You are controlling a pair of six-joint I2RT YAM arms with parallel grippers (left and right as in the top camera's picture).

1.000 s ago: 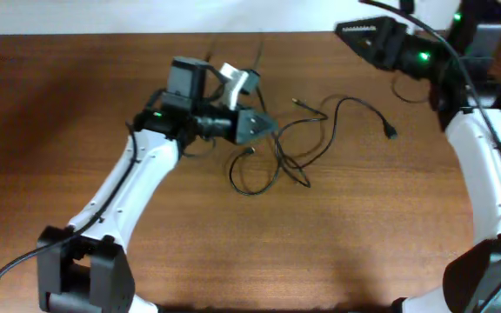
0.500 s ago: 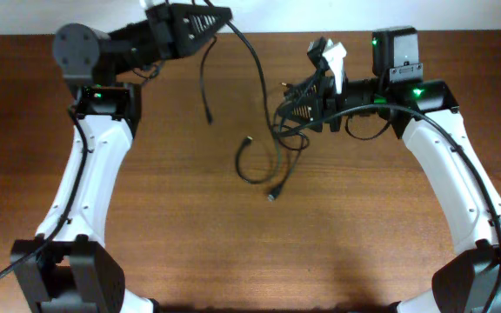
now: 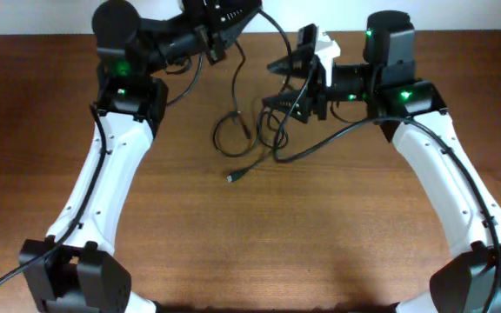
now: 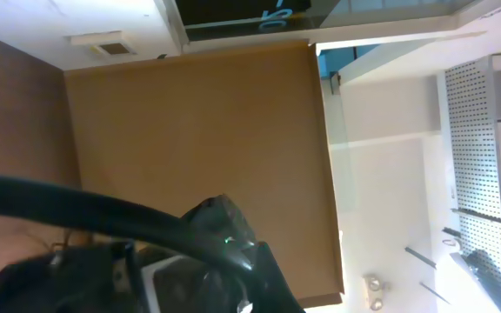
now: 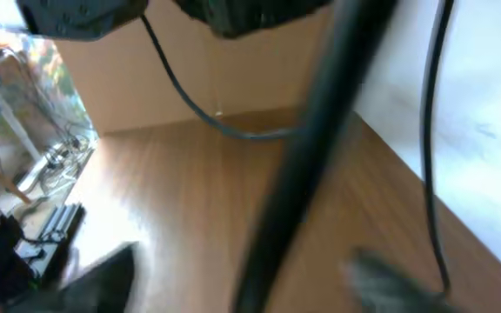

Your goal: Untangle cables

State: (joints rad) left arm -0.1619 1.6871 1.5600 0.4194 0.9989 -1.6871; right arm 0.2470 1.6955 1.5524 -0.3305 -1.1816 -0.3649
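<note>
Wood table [image 3: 346, 252], brown, plain top; both arm bases stand at its near edge.

1. Left arm [image 3: 111, 165], white with black joints. It rises from the table's near left corner toward its far edge.

2. Left gripper [image 3: 231, 13], dark. It is raised above the table's far edge, left of centre, pointing right and clenched on one strand of the cables [image 3: 278, 113].

3. Cables, thin and black.
   - One strand drops from the left gripper to the table's far centre and ends in a small loop on the wood.
   - Another strand arcs above the table to the right gripper [image 3: 292, 74].
   - A loose tangle hangs under the right gripper, over the table's far centre.
   - From the tangle, one long strand sweeps toward the table's right side.
   - Another strand trails down to a plug [image 3: 231, 177] lying near the table's centre.

4. Right gripper, dark with a white fitting. It is held above the table's far centre, pointing left and closing, still open, around a bunch of the cables.

5. Right arm [image 3: 455, 187], white. It climbs from the table's near right corner.

6. Wrist views, both blurred.
   - The left wrist view shows a thick dark strand close across the lens.
   - The right wrist view shows strands crossing above the table's wood.
</note>
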